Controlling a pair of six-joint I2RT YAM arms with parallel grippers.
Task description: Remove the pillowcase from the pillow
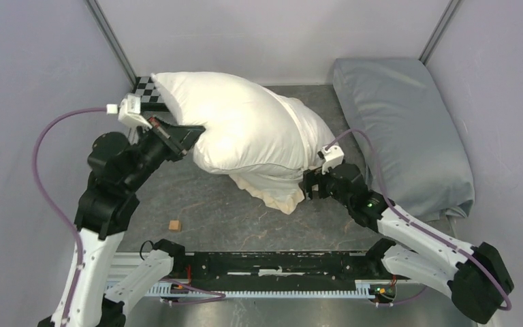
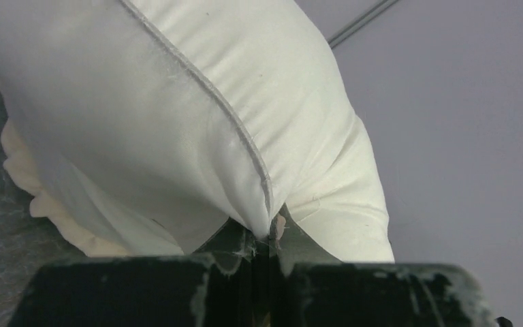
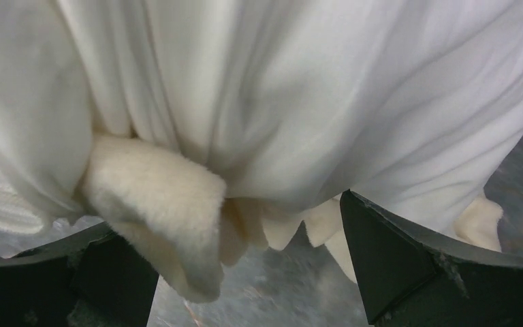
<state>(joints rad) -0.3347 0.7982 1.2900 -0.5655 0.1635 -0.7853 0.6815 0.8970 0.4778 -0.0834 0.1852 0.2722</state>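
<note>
The plump white pillow (image 1: 231,122) is held up at its left corner by my left gripper (image 1: 196,133), which is shut on that corner at the piped seam (image 2: 270,235). The cream pillowcase (image 1: 272,191) is bunched round the pillow's right, lower end, with its frill resting on the table; no dark grey face shows. My right gripper (image 1: 308,185) is at that end, open. In the right wrist view its fingers (image 3: 395,266) stand wide apart, with the fluffy cream frill (image 3: 163,197) and wrinkled white fabric (image 3: 313,102) hanging between and above them.
A pale blue-grey pillow (image 1: 402,136) lies along the right wall. A checkerboard (image 1: 146,90) sits at the back left behind the pillow. A small wooden block (image 1: 175,225) lies on the grey table near the front left. Walls close in on three sides.
</note>
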